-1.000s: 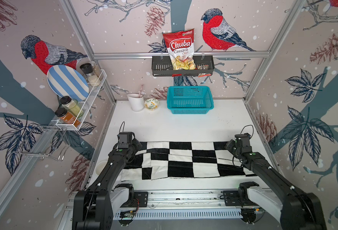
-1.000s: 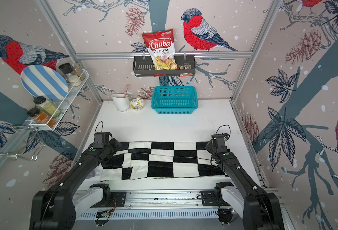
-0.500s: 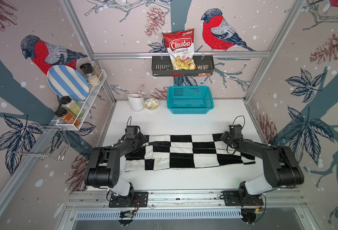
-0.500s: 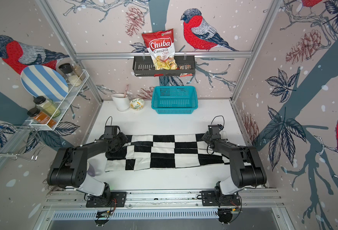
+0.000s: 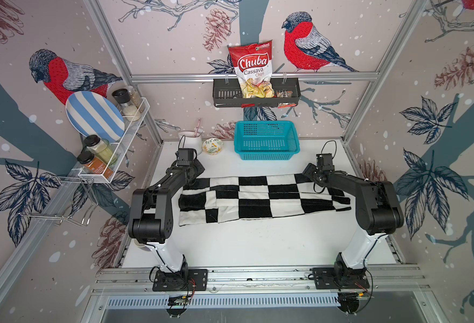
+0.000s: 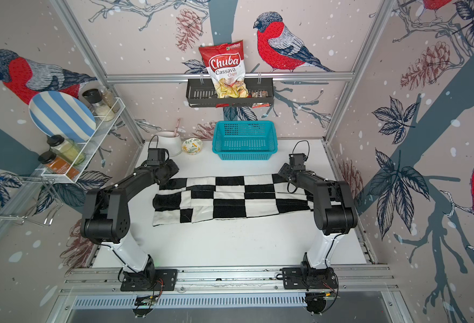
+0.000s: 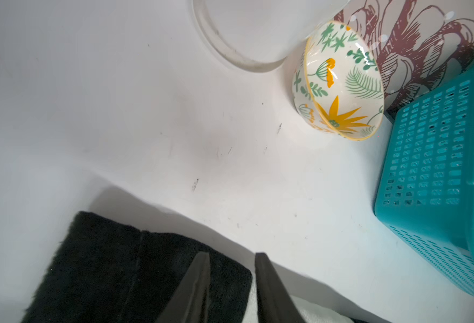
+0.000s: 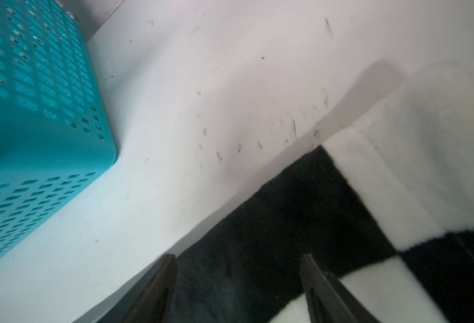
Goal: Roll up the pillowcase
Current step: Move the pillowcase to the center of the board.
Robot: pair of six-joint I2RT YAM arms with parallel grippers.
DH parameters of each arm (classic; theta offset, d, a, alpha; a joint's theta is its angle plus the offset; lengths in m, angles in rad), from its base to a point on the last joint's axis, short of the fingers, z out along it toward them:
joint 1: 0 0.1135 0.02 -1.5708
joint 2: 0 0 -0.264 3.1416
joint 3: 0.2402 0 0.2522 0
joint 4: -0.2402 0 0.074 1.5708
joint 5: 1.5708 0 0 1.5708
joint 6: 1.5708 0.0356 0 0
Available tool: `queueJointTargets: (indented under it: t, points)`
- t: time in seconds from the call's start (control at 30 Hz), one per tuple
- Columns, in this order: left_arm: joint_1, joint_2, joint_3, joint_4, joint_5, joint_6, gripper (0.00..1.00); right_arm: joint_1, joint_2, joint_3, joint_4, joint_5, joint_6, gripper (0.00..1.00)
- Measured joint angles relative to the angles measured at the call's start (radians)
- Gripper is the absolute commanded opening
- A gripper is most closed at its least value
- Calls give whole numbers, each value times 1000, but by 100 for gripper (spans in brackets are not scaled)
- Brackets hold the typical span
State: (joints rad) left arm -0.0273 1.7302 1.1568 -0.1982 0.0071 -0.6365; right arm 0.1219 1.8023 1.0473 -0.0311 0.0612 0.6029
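Note:
The black-and-white checkered pillowcase (image 5: 258, 198) (image 6: 230, 198) lies as a long, partly folded band across the middle of the white table in both top views. My left gripper (image 5: 197, 174) (image 6: 172, 171) sits at the band's far left corner. In the left wrist view it (image 7: 231, 257) is open by a narrow gap, hovering over a black square of the pillowcase (image 7: 104, 265). My right gripper (image 5: 309, 173) (image 6: 283, 172) is at the far right corner. There it (image 8: 237, 258) stands wide open over a black square of the pillowcase (image 8: 300, 201), with nothing between its fingers.
A teal basket (image 5: 266, 139) (image 7: 440, 167) (image 8: 34, 98) stands at the back of the table. A flowered bowl (image 5: 212, 146) (image 7: 339, 81) and a white cup (image 5: 191, 138) sit left of it. A wire rack (image 5: 112, 156) with jars hangs on the left wall.
Both grippers have travelled toward the back along with the band's far edge, and the pillowcase has shifted toward the back. The right gripper's jaws have opened wider.

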Motion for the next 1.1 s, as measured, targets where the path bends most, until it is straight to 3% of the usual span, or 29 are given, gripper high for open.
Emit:
queueJointTargets:
  t: [0.33,0.6,0.93,1.1]
  points:
    - [50,-73,-107,-253,-63,94,38,-17,-109,-22,-84,37,-28,80]
    - [51,-94,-198,-253,-37,113,38,-213,-180,-106,-152,48,-31,79]
    - [51,-138,-243,-232,-6,113,39,-249,-218,-161,-240,63,-32,68]
    - [51,-145,-247,-222,13,113,38,-250,-327,-251,-290,66,-29,66]
